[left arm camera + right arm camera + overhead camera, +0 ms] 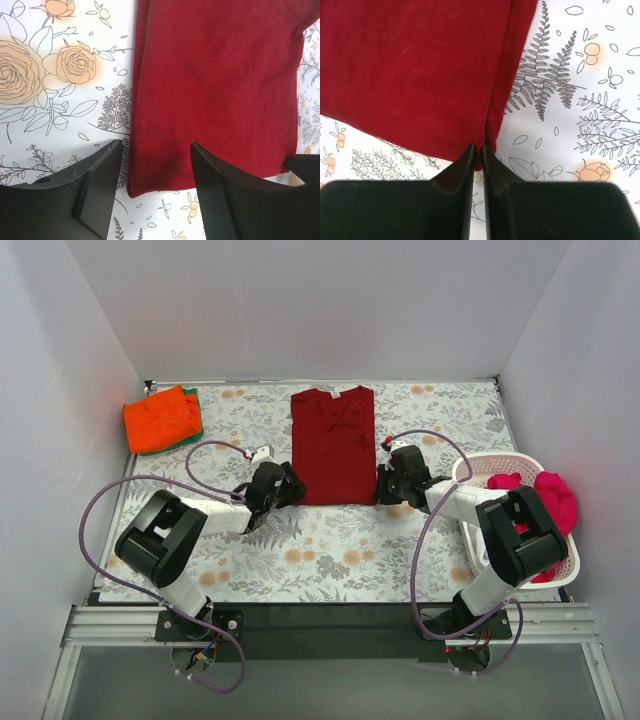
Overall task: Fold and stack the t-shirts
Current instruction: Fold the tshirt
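Far left corner: orange shirt [158, 420] folded on top of green shirt [194, 400]. The left gripper [156, 145] has its jaws apart, straddling the near left corner of the crimson shirt [333, 445]. That shirt lies flat on the table [330, 545], collar away. The right gripper [479, 147] is clenched on its near right corner. At right, pink shirt [556, 498] in basket [470, 468].

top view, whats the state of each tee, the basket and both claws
crimson tee, flat, sleeves folded in
orange tee, folded, on green tee
green tee, under orange tee, edge showing
pink tee, crumpled in basket
basket, upright
left claw, open around crimson hem corner
right claw, shut on other hem corner
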Action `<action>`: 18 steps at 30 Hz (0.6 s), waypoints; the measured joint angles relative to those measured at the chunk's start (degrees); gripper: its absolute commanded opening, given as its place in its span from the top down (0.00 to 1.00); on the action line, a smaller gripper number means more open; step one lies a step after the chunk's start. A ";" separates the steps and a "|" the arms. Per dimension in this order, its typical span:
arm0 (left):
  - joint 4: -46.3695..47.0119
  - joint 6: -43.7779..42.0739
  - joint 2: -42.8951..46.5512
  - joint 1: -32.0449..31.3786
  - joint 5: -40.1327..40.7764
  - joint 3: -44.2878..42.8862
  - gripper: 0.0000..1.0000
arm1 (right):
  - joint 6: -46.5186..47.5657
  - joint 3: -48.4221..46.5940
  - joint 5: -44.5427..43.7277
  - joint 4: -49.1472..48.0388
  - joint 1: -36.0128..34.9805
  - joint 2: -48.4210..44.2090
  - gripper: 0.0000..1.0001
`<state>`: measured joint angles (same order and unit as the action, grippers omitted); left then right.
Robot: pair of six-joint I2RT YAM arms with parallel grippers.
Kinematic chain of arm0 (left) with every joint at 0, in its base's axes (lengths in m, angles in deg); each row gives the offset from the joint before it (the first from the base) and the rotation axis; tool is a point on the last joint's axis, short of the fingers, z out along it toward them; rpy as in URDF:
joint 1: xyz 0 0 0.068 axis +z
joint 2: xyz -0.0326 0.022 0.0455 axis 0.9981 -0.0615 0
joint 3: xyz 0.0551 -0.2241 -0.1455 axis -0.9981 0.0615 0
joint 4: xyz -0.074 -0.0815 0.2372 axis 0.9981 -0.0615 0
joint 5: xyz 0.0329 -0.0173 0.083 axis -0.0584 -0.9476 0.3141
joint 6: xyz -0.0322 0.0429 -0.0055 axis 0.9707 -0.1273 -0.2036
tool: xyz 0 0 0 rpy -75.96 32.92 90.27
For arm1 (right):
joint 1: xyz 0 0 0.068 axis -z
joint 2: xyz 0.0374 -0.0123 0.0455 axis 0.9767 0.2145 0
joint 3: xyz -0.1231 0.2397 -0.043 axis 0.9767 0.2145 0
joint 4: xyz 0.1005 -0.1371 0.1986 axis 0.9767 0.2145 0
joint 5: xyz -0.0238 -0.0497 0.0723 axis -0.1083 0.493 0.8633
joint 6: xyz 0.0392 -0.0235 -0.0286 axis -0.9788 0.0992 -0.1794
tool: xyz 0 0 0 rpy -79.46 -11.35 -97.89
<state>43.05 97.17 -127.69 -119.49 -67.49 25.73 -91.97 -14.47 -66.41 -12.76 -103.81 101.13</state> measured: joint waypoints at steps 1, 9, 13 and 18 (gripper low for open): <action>0.11 0.17 -0.09 -0.04 0.00 0.00 0.48 | 0.00 0.00 0.00 0.00 0.00 0.00 0.94; 1.73 1.46 -1.16 -2.08 -0.22 -0.04 0.50 | 0.00 0.00 0.00 0.00 0.00 0.00 0.94; 2.45 2.14 -1.84 -2.75 -0.50 -0.02 0.73 | -0.02 0.00 0.02 0.00 0.00 0.00 0.95; 1.81 3.06 -2.56 -3.19 -0.57 0.35 1.00 | -0.02 0.00 0.02 0.04 0.00 -0.02 0.94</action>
<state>44.86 100.23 -130.25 -122.68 -68.06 26.07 -92.00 -14.47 -66.39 -12.72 -103.81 101.11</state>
